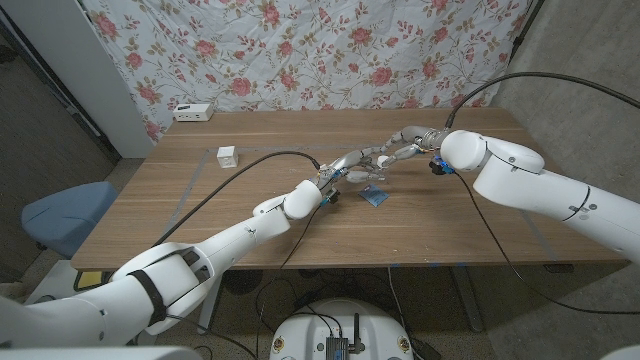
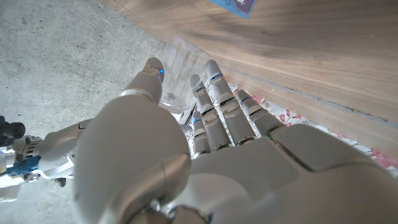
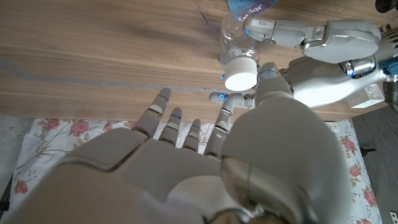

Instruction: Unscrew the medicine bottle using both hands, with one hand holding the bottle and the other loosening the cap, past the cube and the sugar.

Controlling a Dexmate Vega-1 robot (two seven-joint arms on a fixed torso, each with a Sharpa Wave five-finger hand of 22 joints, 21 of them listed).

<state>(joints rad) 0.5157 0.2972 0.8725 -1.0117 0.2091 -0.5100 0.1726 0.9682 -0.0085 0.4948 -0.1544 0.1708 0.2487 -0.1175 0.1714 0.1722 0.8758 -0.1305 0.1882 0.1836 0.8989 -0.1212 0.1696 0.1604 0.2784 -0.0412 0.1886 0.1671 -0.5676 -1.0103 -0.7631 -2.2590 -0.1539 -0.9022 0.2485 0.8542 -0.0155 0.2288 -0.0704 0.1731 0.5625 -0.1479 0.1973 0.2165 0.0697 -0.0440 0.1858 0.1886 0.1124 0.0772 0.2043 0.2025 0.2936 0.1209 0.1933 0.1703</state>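
The medicine bottle is clear with a white cap; it sits between both hands near the table's middle. My left hand grips its clear body, thumb on one side and fingers on the other. My right hand reaches in from the right. Its thumb and one finger are still open near the cap while the other fingers stay spread. A blue sugar packet lies just in front of the hands. The white cube stands apart to the left.
A white box sits at the back left corner of the wooden table. A black cable runs across the table along my left arm. A floral cloth hangs behind.
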